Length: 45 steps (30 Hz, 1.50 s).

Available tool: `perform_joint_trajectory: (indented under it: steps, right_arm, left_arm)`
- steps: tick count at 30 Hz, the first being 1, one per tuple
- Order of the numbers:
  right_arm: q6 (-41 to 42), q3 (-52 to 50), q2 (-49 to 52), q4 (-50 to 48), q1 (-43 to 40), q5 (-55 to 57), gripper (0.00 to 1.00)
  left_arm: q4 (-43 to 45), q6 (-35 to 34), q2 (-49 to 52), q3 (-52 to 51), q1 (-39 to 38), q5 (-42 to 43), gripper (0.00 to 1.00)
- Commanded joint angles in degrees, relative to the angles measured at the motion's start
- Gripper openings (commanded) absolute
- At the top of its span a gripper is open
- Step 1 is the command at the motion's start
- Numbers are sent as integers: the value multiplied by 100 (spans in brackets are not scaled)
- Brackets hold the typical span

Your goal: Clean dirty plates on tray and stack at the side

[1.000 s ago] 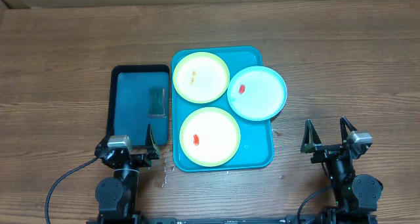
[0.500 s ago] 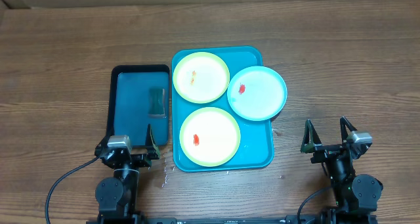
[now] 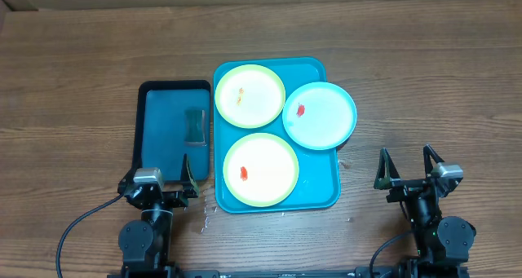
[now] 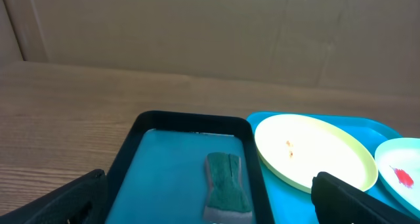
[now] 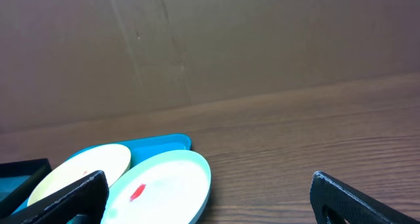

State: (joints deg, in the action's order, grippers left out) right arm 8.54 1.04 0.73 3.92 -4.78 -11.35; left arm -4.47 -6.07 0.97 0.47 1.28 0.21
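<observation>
The teal tray point(image 3: 316, 188) lies mid-table and holds two pale yellow plates with green rims, one at the back point(image 3: 249, 94) with small orange specks, one at the front point(image 3: 261, 169) with a red smear. A light blue plate point(image 3: 320, 115) with a red smear overhangs the tray's right rim. My left gripper point(image 3: 157, 174) stands open at the near edge, in front of the dark tray. My right gripper point(image 3: 405, 165) is open too, right of the teal tray, nothing between its fingers. The right wrist view shows the blue plate point(image 5: 157, 188) low on the left.
A dark tray point(image 3: 163, 107) with a green sponge point(image 3: 195, 125) lying in it sits left of the teal tray; the left wrist view looks along the sponge point(image 4: 226, 184). A cardboard wall stands behind the wooden table.
</observation>
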Motion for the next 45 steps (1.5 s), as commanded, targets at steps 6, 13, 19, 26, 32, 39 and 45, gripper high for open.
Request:
perform_joint_trajectory:
  steps: [6, 13, 19, 26, 32, 39, 45]
  right_arm:
    - [50, -59, -50, -28, 31, -57, 100]
    - [48, -59, -50, -79, 31, -55, 100]
    - [48, -59, -50, -42, 31, -55, 100]
    - [50, -59, -50, -24, 31, -105, 100]
    - [46, -59, -22, -44, 31, -376, 100]
    - [46, -9, -17, -44, 31, -374, 100]
    - [46, 426, 2, -42, 31, -372, 100]
  left_arm:
    - [-2, -79, -28, -15, 42, -37, 100]
    - [0, -79, -28, -15, 42, -39, 100]
    - [0, -79, -28, -15, 42, -37, 100]
    - [0, -79, -28, -15, 42, -37, 100]
    - [17, -15, -28, -15, 42, -79, 100]
    - [66, -13, -28, 181, 42, 326, 100]
    - [-334, -13, -22, 1093, 42, 431, 100]
